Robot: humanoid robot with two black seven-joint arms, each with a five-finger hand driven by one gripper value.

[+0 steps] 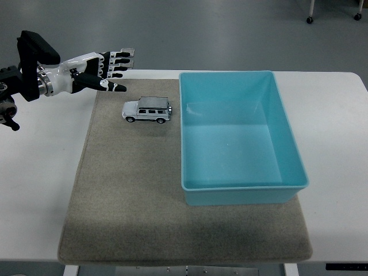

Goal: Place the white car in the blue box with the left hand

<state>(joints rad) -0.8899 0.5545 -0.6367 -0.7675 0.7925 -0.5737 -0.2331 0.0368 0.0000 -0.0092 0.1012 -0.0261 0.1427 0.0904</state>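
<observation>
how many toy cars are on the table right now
1. The white car sits on the grey mat, just left of the blue box, whose inside looks empty. The left hand hovers open up-left of it. Nothing seems hidden.
</observation>
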